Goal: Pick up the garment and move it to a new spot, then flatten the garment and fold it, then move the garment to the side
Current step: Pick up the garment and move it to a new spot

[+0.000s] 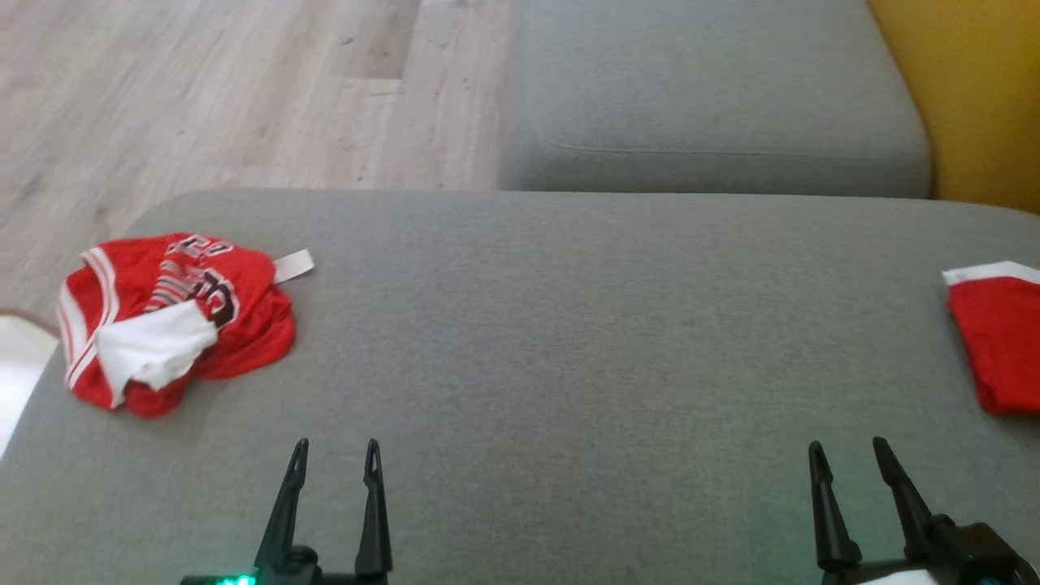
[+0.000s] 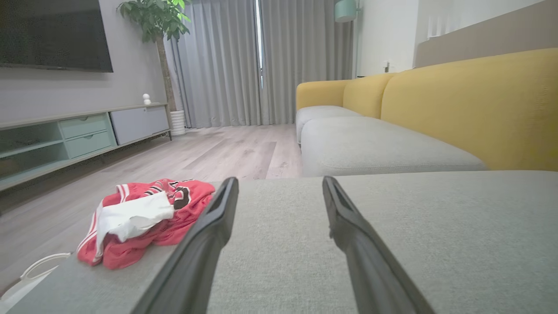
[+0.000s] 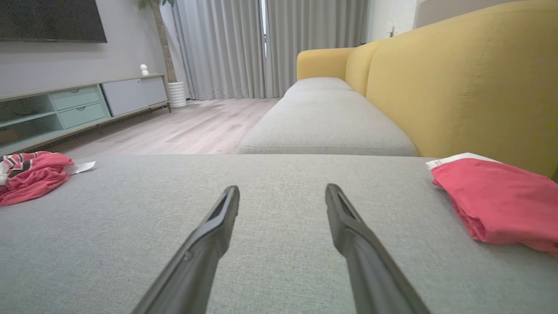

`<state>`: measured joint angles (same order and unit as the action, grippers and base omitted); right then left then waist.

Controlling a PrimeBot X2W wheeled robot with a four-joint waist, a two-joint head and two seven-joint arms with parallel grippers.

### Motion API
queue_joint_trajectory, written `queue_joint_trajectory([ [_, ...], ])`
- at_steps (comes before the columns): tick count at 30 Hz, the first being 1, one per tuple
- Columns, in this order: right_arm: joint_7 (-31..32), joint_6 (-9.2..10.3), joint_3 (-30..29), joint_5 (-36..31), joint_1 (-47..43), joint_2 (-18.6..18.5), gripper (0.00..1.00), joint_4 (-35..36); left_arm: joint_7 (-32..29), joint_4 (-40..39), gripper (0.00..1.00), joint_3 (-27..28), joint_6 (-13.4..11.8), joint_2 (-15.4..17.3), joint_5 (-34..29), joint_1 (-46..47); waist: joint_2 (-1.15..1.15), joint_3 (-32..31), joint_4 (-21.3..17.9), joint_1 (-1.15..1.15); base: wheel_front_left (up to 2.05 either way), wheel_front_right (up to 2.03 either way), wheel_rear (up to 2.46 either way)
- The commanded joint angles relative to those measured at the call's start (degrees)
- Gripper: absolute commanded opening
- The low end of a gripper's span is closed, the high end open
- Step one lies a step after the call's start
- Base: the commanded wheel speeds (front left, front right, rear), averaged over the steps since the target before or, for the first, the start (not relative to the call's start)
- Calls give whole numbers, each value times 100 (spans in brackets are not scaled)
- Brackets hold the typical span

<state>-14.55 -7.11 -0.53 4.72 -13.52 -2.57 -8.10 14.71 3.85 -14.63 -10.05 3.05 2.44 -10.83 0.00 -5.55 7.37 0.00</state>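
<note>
Quick status from the remote chair. The crumpled garment [image 1: 175,321] sits in a heap near the far-left corner of the grey cushion [image 1: 569,325]. It's red with white stripes, a white lining is poking out, and its white label [image 1: 294,265] sticks out to one side. Nothing is touching it.

The left gripper [image 1: 336,445] hovers low over the cushion's near edge, fingers spread wide and empty. The right gripper [image 1: 847,444] is the same on the other side, spread and holding nothing. My read is that they're parked like that because the pickup hasn't started. Wide jaws are what I'd want for pinching a bunched-up lump of fabric anyway. The heap is on the left, so the left arm looks like the natural one to go first.

At the right edge there's a folded red garment [image 1: 999,341], neat, with a white band along the top, well apart from the heap. I'd guess that's the "done" side, which makes the wide middle of the cushion the spot for flattening and folding.

Containers: not much. A white thing [image 1: 16,357] peeks out past the cushion's left edge, beside the heap. In the left wrist view it looks like a rim or handle, maybe a basket, and I can't tell what's in it. The TV stand [image 2: 83,135] across the room has open shelves and drawers, but it's too dim to make out the contents.
</note>
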Motion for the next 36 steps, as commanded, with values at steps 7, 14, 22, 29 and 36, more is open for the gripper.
queue_joint_trajectory([
  [7, -45, -37, 171, 36, 363, -42, 100, 172, 29, -177, 100, 298, -12, -17, -68, 312, 0, 165, 647, 0, 0, 0, 0],
  [14, -45, -37, 190, 13, 470, -40, 100, 181, 29, -228, 100, 326, -92, -17, -30, 370, 0, 336, 1343, 0, 0, 0, 0],
  [22, -45, -37, 280, 29, 558, -50, 100, 144, 29, -277, 100, 365, -178, -17, -88, 390, 0, 479, 2018, 0, 0, 0, 0],
  [29, -45, -37, 444, 35, 729, -238, 100, 103, 29, -485, 100, 489, -484, -17, -33, 419, 0, 721, 2192, 0, 0, 0, 0],
  [36, -45, -37, 401, -39, 726, -534, 100, 245, 29, -729, 100, 632, -543, -15, 92, 1037, 0, 1262, 2306, 0, 0, 0, 0],
])
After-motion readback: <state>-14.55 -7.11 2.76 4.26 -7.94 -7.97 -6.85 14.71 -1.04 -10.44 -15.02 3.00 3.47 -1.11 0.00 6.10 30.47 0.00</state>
